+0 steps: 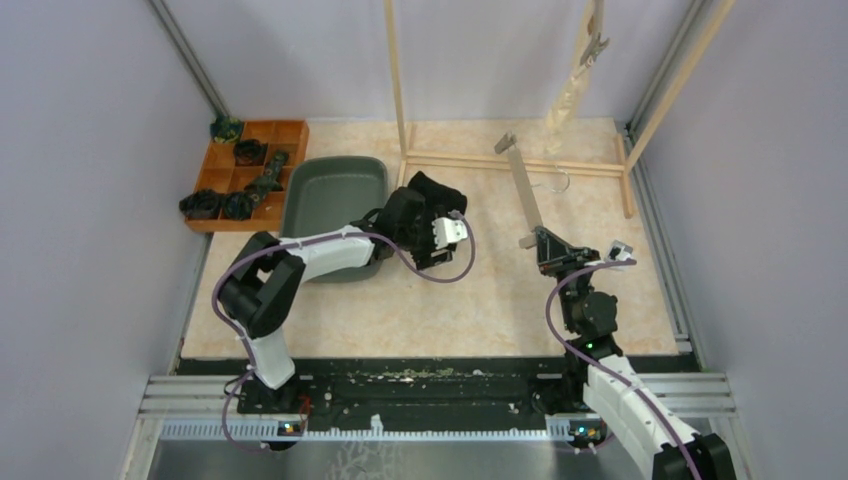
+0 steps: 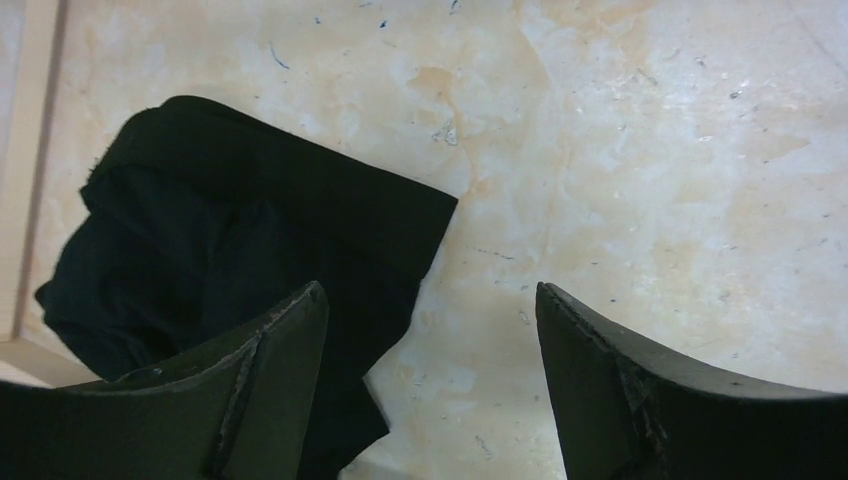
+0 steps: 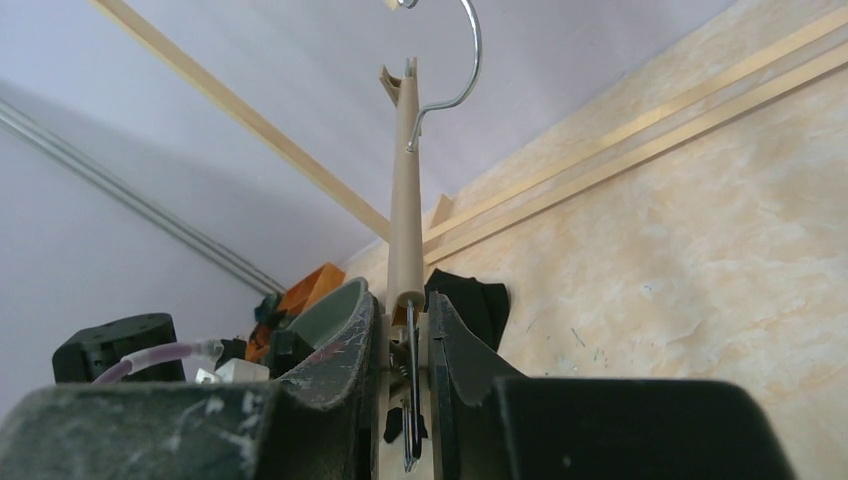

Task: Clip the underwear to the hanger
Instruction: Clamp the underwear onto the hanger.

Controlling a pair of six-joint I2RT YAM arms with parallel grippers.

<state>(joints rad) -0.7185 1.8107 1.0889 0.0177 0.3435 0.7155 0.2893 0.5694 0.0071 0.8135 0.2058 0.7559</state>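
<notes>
The right pincer (image 3: 405,310) clamps the hanger (image 3: 405,200) tilted up for clipping; the left pincer (image 2: 430,300), jaws apart, hovers over the black underwear (image 2: 250,220), likely to grasp it.

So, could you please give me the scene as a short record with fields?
left gripper: jaws open above black underwear, holding nothing
right gripper: jaws shut on hanger
hanger: held at one end, tilted up
black underwear: crumpled on table beside bin
cream underwear: hanging at rack, rear right
</notes>
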